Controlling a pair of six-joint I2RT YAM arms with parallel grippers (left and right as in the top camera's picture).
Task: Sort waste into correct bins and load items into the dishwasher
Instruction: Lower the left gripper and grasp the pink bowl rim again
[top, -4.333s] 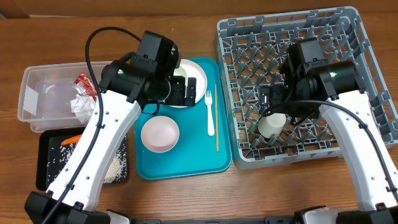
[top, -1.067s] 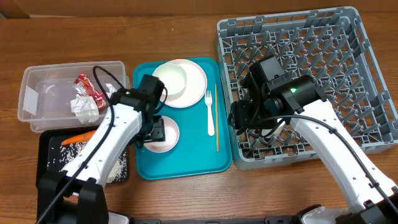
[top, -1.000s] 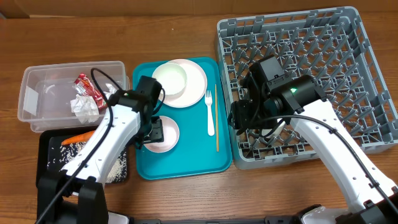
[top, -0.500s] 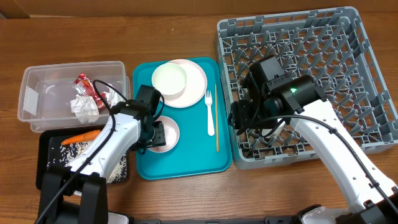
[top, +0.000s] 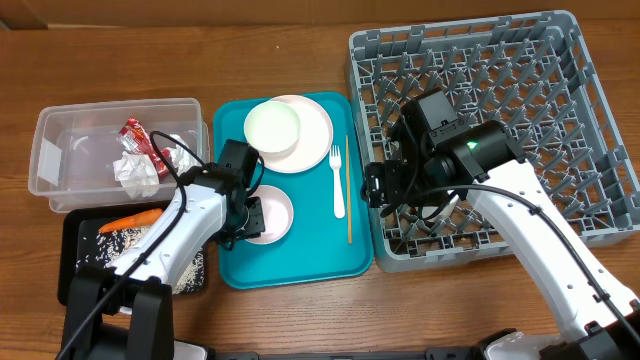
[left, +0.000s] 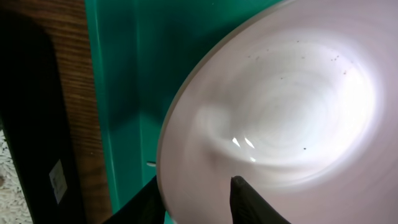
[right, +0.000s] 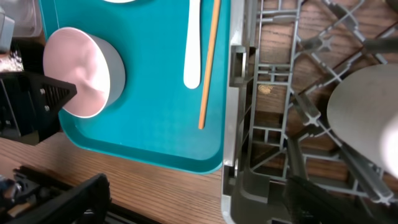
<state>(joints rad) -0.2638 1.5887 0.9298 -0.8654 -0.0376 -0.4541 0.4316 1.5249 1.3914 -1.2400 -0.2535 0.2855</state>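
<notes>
Setting: robot lab bench, staged as a dish-clearing station.

Evidence:
- The left arm (top: 165, 245) and right arm (top: 545, 235), white shells with black joints, reach in from the near edge of a plain wooden table (top: 300, 50).
- A green indicator light (top: 470, 147) is lit on the right arm.
- The kitchen props sit straight on the table top: a grey dish rack (top: 560, 110), a teal tray (top: 300, 262) beside it, and a clear tub (top: 70, 150) and black tray (top: 72, 262) at far left.
</notes>
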